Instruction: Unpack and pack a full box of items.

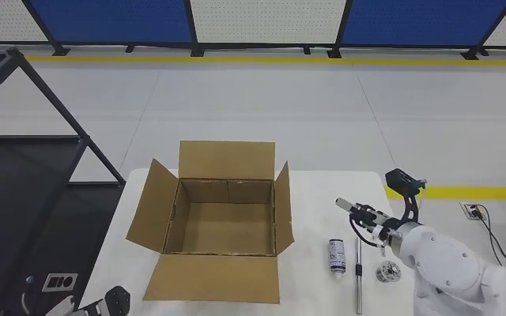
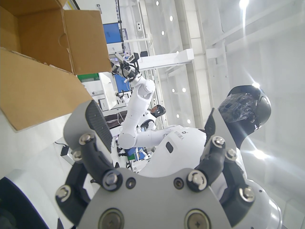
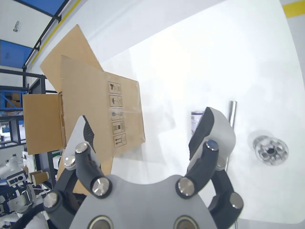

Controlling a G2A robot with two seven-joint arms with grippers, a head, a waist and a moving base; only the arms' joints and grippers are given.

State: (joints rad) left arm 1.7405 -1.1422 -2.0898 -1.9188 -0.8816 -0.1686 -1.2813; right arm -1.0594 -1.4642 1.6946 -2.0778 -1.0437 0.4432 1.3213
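- Our left gripper (image 2: 152,109) sits low by the near left corner of the table (image 1: 316,189). Its two grey fingers are spread wide, and their ribbed black pads (image 2: 99,122) grip nothing.
- Our right gripper (image 3: 145,117) hangs over the right part of the table. Its fingers are likewise apart, with nothing between them.
- Under that gripper three items lie on the smooth white tabletop. A small cylindrical bottle (image 1: 337,257) with a printed label lies on its side.
- Just beside the bottle, and parallel to it, lies a thin, straight metal rod (image 1: 358,276).
- Near the rod's right side lies a round machined metal disc (image 1: 387,273) with a ring of holes.
- Left of these stands the cardboard box (image 1: 225,225), plain brown and square. All four flaps are folded outward and its flat floor is in full view.
- A strip of white tabletop runs between the box's right flap and the bottle. The left flap reaches close to the table's left edge.
- The far right corner of the table is rounded.
- Beyond the table are pale floor, a yellow line (image 1: 253,58) and blue panels (image 1: 111,20).
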